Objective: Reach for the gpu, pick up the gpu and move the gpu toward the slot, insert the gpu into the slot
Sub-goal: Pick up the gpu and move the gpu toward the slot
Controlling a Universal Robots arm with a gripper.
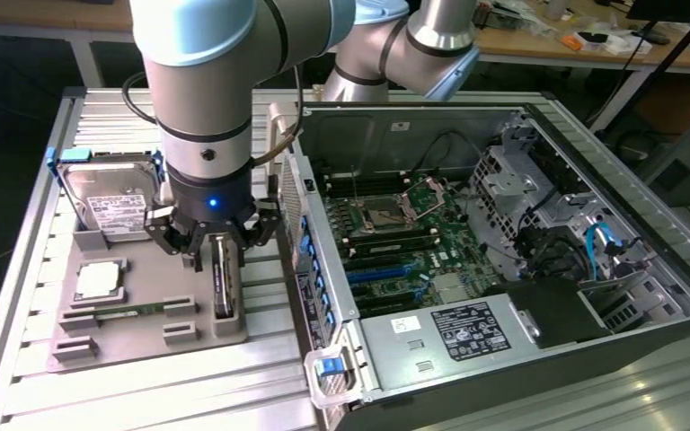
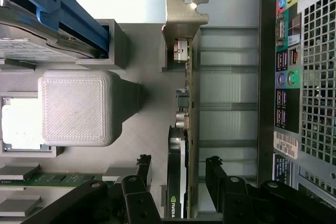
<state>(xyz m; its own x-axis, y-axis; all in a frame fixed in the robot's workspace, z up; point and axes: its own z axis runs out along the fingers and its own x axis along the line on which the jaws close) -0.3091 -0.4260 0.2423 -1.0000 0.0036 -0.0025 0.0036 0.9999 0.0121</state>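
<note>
Your black-fingered gripper [image 2: 178, 161] stands spread, 1 finger on each side of the thin dark gpu card with its silvery end bracket [image 1: 223, 292], touching neither face. The card stands on edge in the grey plastic tray [image 1: 141, 346], its long axis running 12-to-6 in the exterior view. The long blue slot [image 1: 379, 269] lies at 3 o'clock from it.

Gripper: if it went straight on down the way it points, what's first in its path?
The gpu: it stands on edge between the gripper's open fingers, so they'd likely slide down either side toward the grey holder. Depth is unclear.
</note>
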